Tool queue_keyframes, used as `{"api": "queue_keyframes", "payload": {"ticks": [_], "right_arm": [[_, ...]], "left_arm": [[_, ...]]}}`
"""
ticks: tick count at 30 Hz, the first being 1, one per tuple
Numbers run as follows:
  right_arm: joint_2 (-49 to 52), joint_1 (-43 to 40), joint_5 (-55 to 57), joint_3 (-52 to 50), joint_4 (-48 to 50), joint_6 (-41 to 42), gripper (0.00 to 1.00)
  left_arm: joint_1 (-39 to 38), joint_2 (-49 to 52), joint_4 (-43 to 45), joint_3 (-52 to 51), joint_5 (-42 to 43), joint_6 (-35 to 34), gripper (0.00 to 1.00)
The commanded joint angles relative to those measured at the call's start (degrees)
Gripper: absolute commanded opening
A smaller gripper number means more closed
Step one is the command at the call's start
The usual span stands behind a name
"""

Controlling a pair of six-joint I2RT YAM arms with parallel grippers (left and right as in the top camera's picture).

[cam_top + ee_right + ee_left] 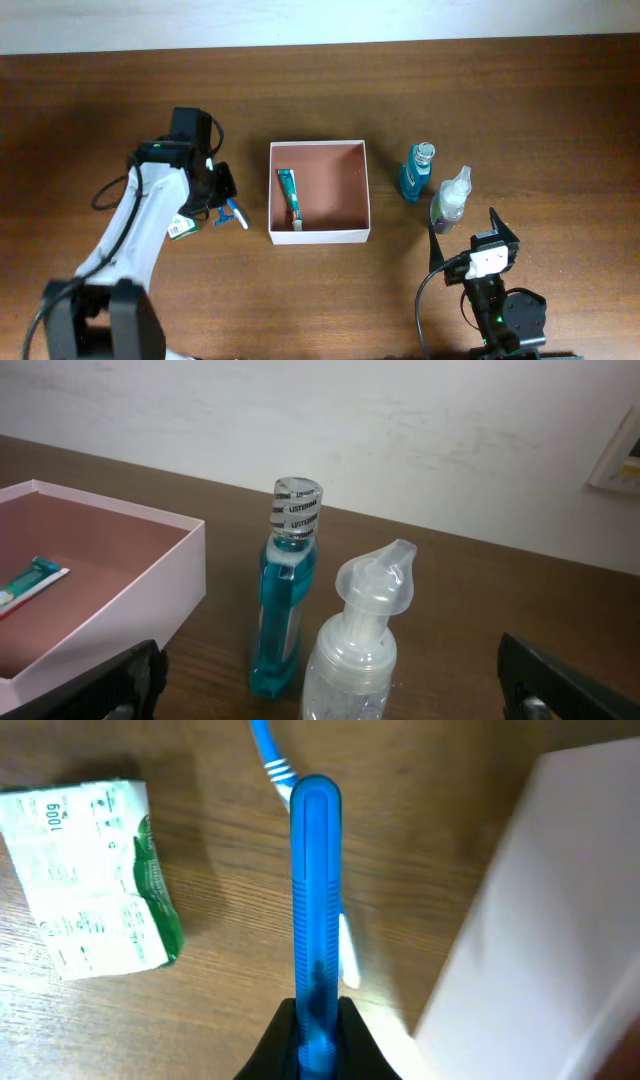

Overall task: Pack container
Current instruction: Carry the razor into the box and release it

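The container (362, 190) is a square white box with a reddish-brown inside, at the table's middle. A teal toothpaste tube (290, 195) lies in its left half, and shows as well in the right wrist view (30, 582). My left gripper (225, 205) is just left of the box, shut on a blue razor (314, 900) whose handle runs straight out from between the jaws. In that view the container's white wall (530, 920) fills the right side. My right gripper (335, 690) stands wide open in front of a clear pump bottle (360, 650), touching nothing.
A blue mouthwash bottle (418, 172) and the clear pump bottle (452, 200) stand upright right of the container. A green-and-white packet (90, 880) lies on the wood left of the razor, and under my left arm (182, 228) in the overhead view.
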Motion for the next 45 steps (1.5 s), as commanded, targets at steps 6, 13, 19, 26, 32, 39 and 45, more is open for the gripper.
{"api": "queue_keyframes", "payload": {"ticks": [6, 13, 19, 26, 32, 39, 45], "right_arm": [[-0.4, 0.5, 0.5, -0.3, -0.3, -0.2, 0.98], [-0.4, 0.5, 0.5, -0.3, -0.3, -0.2, 0.99], [-0.4, 0.5, 0.5, -0.3, -0.3, -0.2, 0.98], [-0.4, 0.5, 0.5, -0.3, -0.3, -0.2, 0.98], [-0.4, 0.5, 0.5, -0.3, -0.3, -0.2, 0.98], [-0.4, 0.5, 0.5, -0.3, -0.3, -0.2, 0.98], [-0.4, 0.5, 0.5, -0.3, -0.3, -0.2, 0.98]], "left_arm": [[-11.3, -6.2, 0.2, 5.1, 2.6, 0.8, 0.01], [-17.3, -6.2, 3.4, 5.4, 2.3, -0.7, 0.01], [-19.5, -5.2, 4.6, 5.3, 1.9, -0.7, 0.01], [-19.9, 0.0, 5.8, 5.3, 0.8, -0.7, 0.01], [-19.9, 5.0, 6.4, 5.3, 0.0, -0.7, 0.01], [-19.9, 9.8, 8.5, 5.3, -0.9, -0.7, 0.01], [-19.9, 12.3, 8.9, 5.3, -0.9, -0.9, 0.02]]}}
